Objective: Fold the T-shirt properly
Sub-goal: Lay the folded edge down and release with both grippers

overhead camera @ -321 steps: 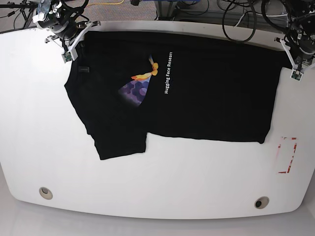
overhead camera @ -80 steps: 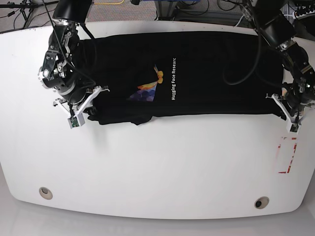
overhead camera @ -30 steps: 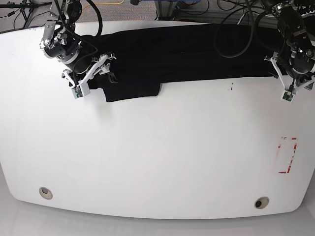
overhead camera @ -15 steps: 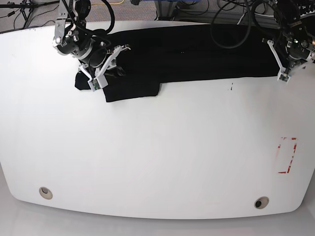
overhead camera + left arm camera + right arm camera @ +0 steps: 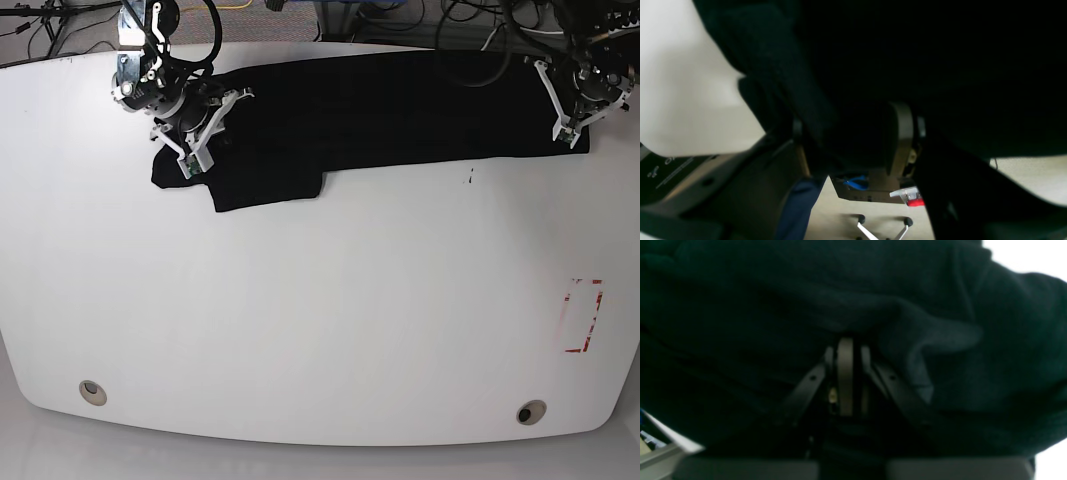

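The T-shirt lies as a long dark band along the far edge of the white bench, running from far left to far right. At its left end a flap of cloth hangs nearer than the rest, with a squared corner near the middle-left of the bench.

At the far left of the base view, the right gripper sits on the left end of the band. In the right wrist view its fingers are pressed narrow together, one pale pad edge-on, with black folds bunched over and around the tips; the fingers look pinched on the T-shirt, though the cloth inside the pinch is too dark to make out.

Toward the right, a small dark speck lies on the bare bench just near of the band's edge. Further right and nearer, a red-outlined mark sits close to the right rim.

At the far right, the left gripper rests at the right end of the band. In the left wrist view its fingers stand partly apart with a thick wad of black cloth filling the gap between them, so they hold the T-shirt.
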Controlling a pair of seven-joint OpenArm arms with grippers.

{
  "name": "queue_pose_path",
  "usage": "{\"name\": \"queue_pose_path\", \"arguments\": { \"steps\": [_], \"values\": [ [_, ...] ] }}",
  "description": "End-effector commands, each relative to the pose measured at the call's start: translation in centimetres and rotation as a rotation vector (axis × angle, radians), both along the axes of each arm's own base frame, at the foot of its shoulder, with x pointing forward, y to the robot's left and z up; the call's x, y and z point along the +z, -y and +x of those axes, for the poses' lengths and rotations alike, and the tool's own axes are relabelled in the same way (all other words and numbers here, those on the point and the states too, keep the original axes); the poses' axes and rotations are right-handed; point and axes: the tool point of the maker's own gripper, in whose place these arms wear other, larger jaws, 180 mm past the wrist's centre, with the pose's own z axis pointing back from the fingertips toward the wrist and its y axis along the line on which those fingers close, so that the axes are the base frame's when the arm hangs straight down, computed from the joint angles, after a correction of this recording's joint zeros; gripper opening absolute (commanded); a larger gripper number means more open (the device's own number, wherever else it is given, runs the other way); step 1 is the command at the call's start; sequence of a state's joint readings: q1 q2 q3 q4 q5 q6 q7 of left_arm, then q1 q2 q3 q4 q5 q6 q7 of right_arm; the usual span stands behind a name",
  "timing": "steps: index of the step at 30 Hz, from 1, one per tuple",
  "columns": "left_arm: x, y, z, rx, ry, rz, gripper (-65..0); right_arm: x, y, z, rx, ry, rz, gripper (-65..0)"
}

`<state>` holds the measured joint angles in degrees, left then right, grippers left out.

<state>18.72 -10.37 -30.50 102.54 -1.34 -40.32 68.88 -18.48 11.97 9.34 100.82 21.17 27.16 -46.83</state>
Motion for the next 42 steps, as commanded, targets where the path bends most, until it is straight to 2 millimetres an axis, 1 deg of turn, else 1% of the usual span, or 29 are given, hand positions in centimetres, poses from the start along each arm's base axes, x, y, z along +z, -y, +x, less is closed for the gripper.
{"name": "queue_pose_path", "arguments": {
  "steps": [1, 3, 8, 9, 12, 14, 16, 18, 21, 23, 24, 26, 27, 29, 30, 32, 35, 36, 38, 42],
  "values": [
    [-0.2, 0.3, 2.3, -0.023, 0.032, -0.011, -38.6, -0.4, 2.4, 1.1, -0.016, -0.004, -0.07, -62.1],
    [-0.5, 0.4, 3.1, -0.042, 0.025, -0.008, -38.6, -0.4, 3.3, 2.0, -0.019, 0.001, -0.086, -62.1],
    [-0.6, 1.6, 6.6, -0.088, 0.047, -0.018, -38.6, -0.4, 5.4, 3.7, -0.03, 0.006, -0.123, -62.1],
    [-0.6, 2.0, 7.3, -0.098, 0.053, -0.024, -38.5, -0.2, 5.9, 4.4, -0.033, 0.013, -0.13, -62.1],
    [-0.6, 2.7, 8.3, -0.118, 0.054, -0.032, -38.5, 0.1, 6.7, 5.4, -0.039, 0.023, -0.143, -62.1],
    [-0.4, 3.2, 8.8, -0.128, 0.064, -0.037, -38.5, 0.4, 6.7, 5.8, -0.039, 0.034, -0.144, -62.1],
    [-0.2, 3.7, 9.2, -0.132, 0.079, -0.042, -38.3, 1.2, 6.5, 6.4, -0.033, 0.055, -0.148, -62.1],
    [0.4, 3.9, 9.5, -0.138, 0.1, -0.037, -38.3, 2.4, 6.3, 6.8, -0.019, 0.087, -0.159, -62.0],
    [1.7, 3.8, 10.0, -0.146, 0.135, -0.015, -38.2, 4.6, 5.3, 7.4, 0.01, 0.136, -0.173, -60.1],
    [2.5, 3.7, 10.2, -0.148, 0.147, 0.004, -38.2, 6.0, 4.9, 7.7, 0.027, 0.167, -0.186, -57.1],
    [3.0, 3.6, 10.3, -0.149, 0.155, 0.012, -38.2, 6.6, 4.6, 7.8, 0.034, 0.18, -0.191, -54.4],
    [3.7, 3.6, 10.5, -0.151, 0.172, 0.027, -38.2, 8.0, 3.6, 8.5, 0.033, 0.225, -0.176, -47.7],
    [4.3, 3.5, 10.7, -0.15, 0.187, 0.034, -38.1, 8.5, 3.2, 9.0, 0.031, 0.244, -0.168, -43.0],
    [4.9, 3.3, 10.9, -0.144, 0.204, 0.044, -37.4, 9.0, 2.9, 9.6, 0.024, 0.26, -0.162, -35.2],
    [5.2, 3.2, 10.9, -0.141, 0.214, 0.049, -36.1, 9.1, 2.8, 9.9, 0.02, 0.265, -0.158, -30.3],
    [5.4, 3.3, 11.0, -0.134, 0.227, 0.045, -32.9, 8.8, 2.9, 10.6, 0.009, 0.258, -0.149, -21.7],
    [5.6, 3.4, 11.0, -0.116, 0.241, 0.036, -27.5, 8.5, 3.3, 12.0, -0.011, 0.249, -0.135, -11.9],
    [5.8, 3.3, 11.0, -0.112, 0.247, 0.038, -26.4, 8.2, 3.5, 12.4, -0.018, 0.238, -0.131, -9.8],
    [6.4, 3.4, 11.5, -0.108, 0.27, 0.04, -25.7, 7.2, 4.0, 13.3, -0.037, 0.208, -0.119, -7.5],
    [7.0, 3.2, 11.9, -0.102, 0.288, 0.045, -25.7, 5.7, 5.0, 15.0, -0.072, 0.164, -0.092, -7.5]
  ]
}}
